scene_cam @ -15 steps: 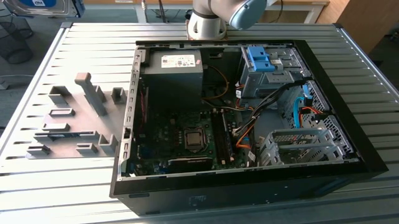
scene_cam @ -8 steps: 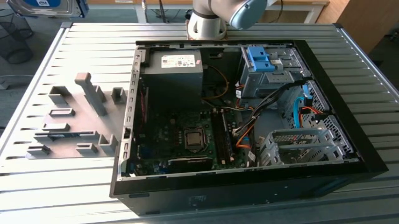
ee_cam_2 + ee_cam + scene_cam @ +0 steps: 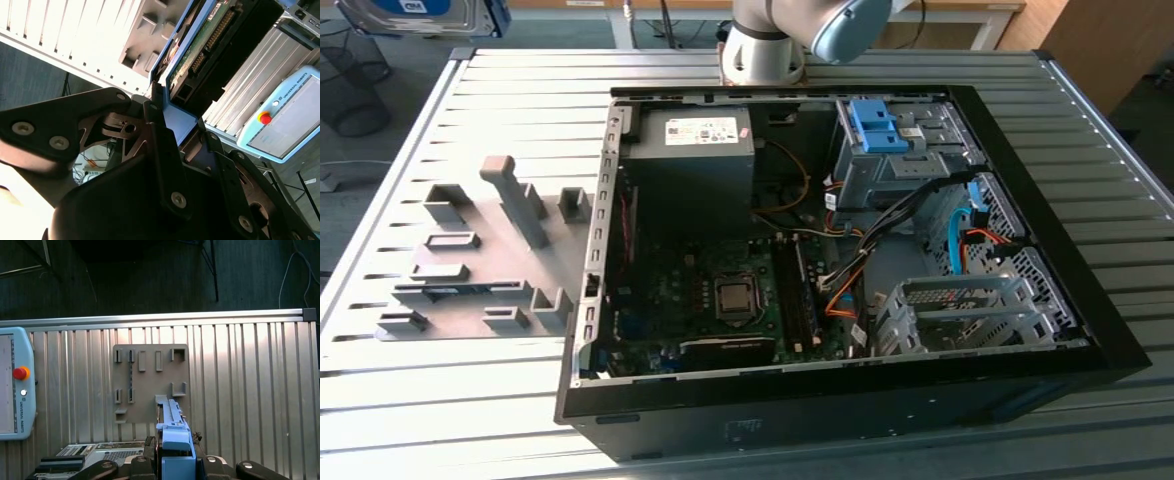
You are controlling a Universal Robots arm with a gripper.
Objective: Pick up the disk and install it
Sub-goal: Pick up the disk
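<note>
Above the tabletop (image 3: pixel 250 390), my pincer (image 3: pixel 176 460) is clamped on the disk (image 3: pixel 173 432).
Its long axis points straight out toward the holder plate (image 3: pixel 150 382); the computer case (image 3: pixel 1107 335) lies aside.

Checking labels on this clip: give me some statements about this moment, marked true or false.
1. The pincer grips the disk by its blue bracket. True.
2. The disk sits in the computer case. False: the pincer holds it in the air, outside the case.
3. The case lies open. True.
4. The grey fixture plate lies inside the case. False: it lies on the table beside it, at the exterior view's left.
</note>
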